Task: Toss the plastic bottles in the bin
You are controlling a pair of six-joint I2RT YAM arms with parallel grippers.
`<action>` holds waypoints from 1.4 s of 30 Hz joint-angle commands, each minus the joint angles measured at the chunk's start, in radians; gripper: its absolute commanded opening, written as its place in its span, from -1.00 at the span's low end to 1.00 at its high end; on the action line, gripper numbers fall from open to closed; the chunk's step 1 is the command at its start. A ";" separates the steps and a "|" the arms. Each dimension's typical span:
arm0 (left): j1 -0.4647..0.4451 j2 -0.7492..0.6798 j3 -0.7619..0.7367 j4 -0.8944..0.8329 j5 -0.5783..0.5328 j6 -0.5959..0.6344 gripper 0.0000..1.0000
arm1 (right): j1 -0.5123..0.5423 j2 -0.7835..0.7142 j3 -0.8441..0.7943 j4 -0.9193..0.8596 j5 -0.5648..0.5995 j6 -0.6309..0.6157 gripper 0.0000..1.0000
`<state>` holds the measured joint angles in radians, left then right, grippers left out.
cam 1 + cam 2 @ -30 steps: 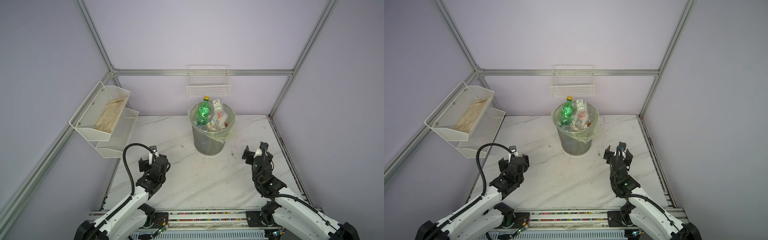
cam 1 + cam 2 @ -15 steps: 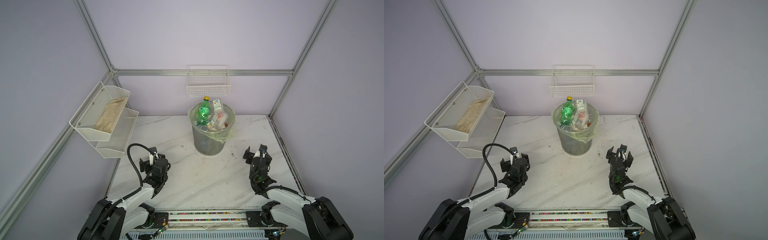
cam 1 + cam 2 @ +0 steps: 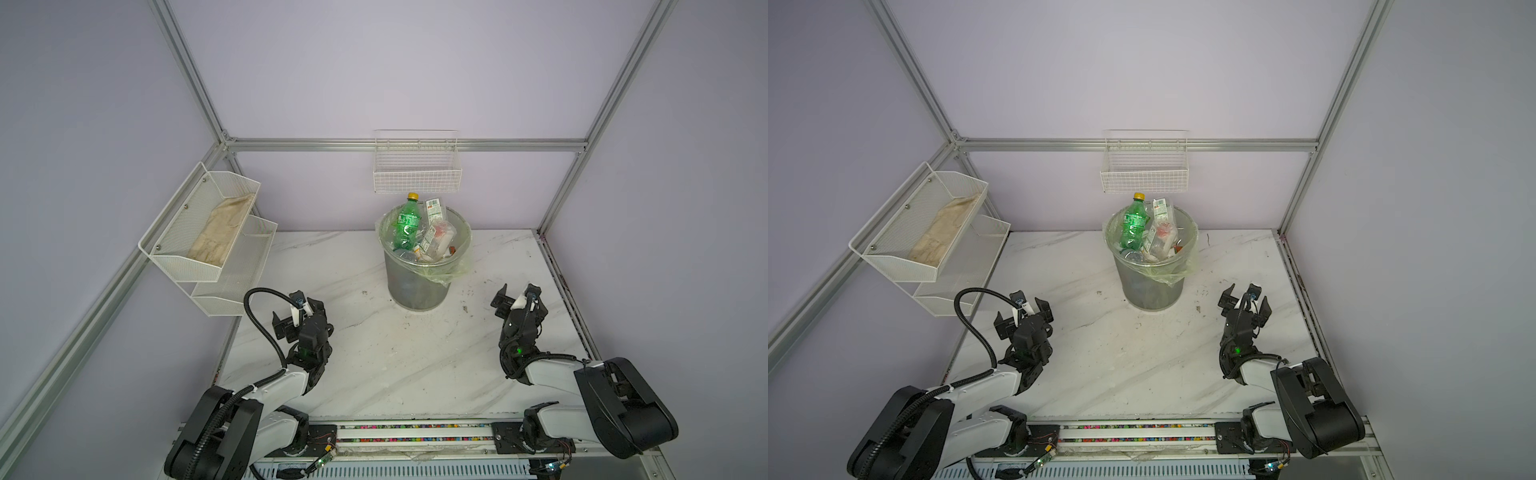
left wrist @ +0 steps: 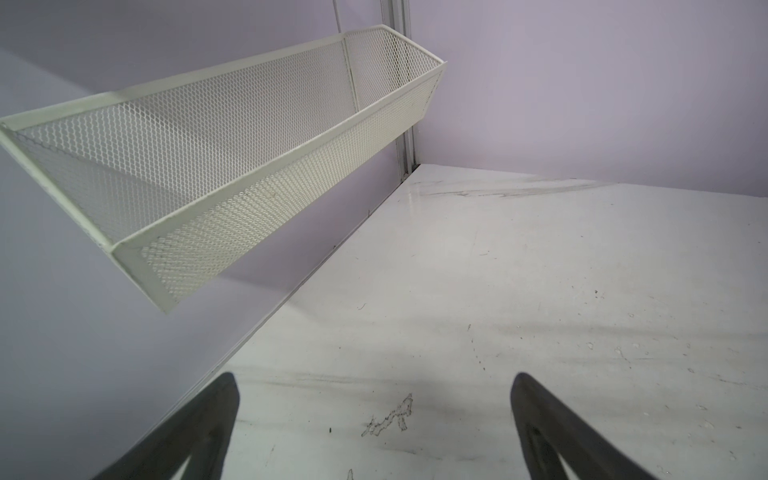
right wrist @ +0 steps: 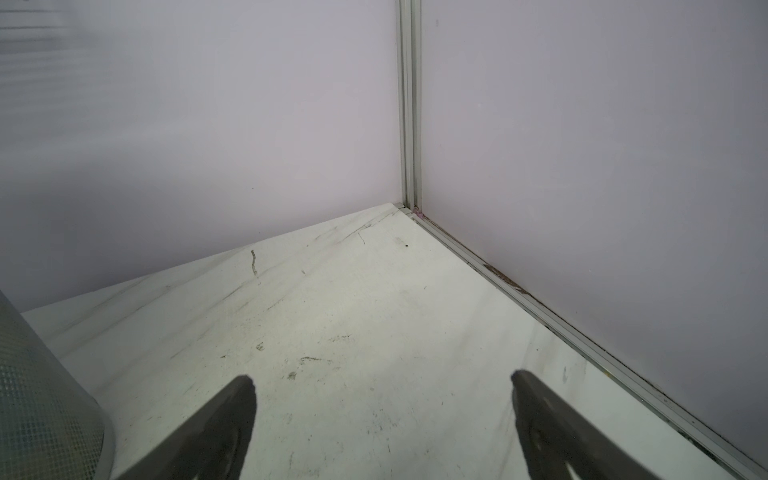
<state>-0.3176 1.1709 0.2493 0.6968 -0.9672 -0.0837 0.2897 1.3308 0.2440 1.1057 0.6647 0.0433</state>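
1. The left tool is released: jaws spread wide, nothing between them. The left wrist view shows only bare table past the fingertips. A white mesh shelf hangs ahead of it to the outer side, clear of it.
2. The right tool is also released and empty. The bin wall shows at the edge of the right wrist view, near the tool but not touching.
3. The plastic bottles are all piled inside the bin, which stands ahead of both tools and between them, well apart from the left tool. No bottle is visible on the table near either tool. The task looks finished or close to it.
4. The green bottle stands nearly upright in the pile, on the side of the bin away from the tools. Its neck and yellow cap are above the rim. A clear bottle with a white and red label leans beside it.
5. Handling, as a guess: the bottles look empty, so very light. The walls are thin, so they dent under a hard squeeze and spring back. The plastic is smooth and the bodies are round, so they may slip or roll.
6. Where to hold: across the mid-body on the label band for some friction, or at the stiff neck just under the cap. Use a gentle close.
7. Risk: the pile reaches the rim and the green bottle could tip out if bumped. The bin itself looks light, and its liner hangs loose over the rim on the side facing the tools, so a passing tool could snag it.
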 commanded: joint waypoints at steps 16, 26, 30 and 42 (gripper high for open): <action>0.034 0.105 -0.096 0.420 -0.002 0.083 1.00 | -0.028 0.144 -0.048 0.389 -0.037 -0.031 0.95; 0.081 0.318 -0.122 0.746 0.155 0.121 1.00 | -0.046 0.383 -0.082 0.761 -0.019 -0.054 0.95; 0.101 0.375 -0.131 0.808 0.205 0.114 1.00 | -0.058 0.401 -0.078 0.761 -0.019 -0.034 0.95; 0.083 0.432 -0.137 0.810 0.516 0.246 1.00 | -0.058 0.438 -0.073 0.763 -0.382 -0.185 0.95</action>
<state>-0.2317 1.6062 0.1326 1.4197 -0.5236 0.1173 0.2352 1.7336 0.1673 1.5867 0.4984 -0.0368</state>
